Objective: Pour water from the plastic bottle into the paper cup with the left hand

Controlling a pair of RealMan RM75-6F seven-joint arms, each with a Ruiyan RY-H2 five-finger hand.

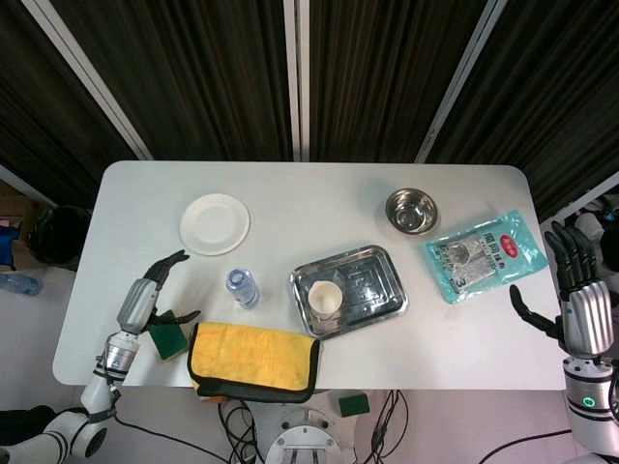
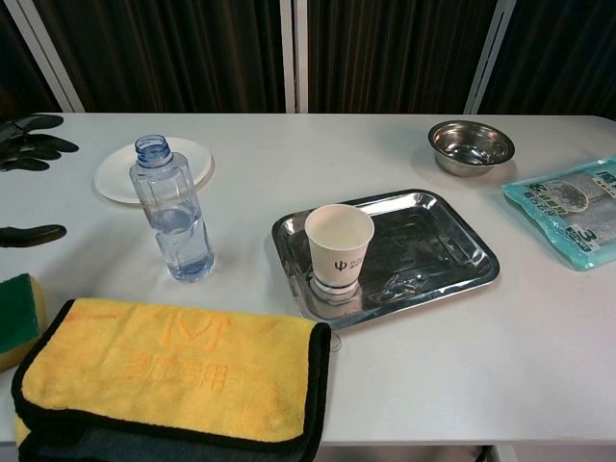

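bottle (image 2: 175, 217): 1 | cup (image 2: 339, 244): 1 | tray (image 2: 452, 252): 1 | plate (image 1: 214, 224): 1 | bowl (image 2: 471, 146): 1 | sponge (image 1: 166, 335): 1 | yellow cloth (image 2: 173, 376): 1 | packet (image 1: 486, 255): 1

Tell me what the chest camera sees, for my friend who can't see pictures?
An uncapped plastic bottle with some water stands left of a paper cup on a metal tray. The left hand's fingertips, spread open, enter at the left edge. A yellow towel lies in front.

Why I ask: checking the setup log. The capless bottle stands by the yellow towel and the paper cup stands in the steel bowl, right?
Not quite. The paper cup stands in the metal tray, as the chest view shows; the steel bowl sits apart. The rest holds.
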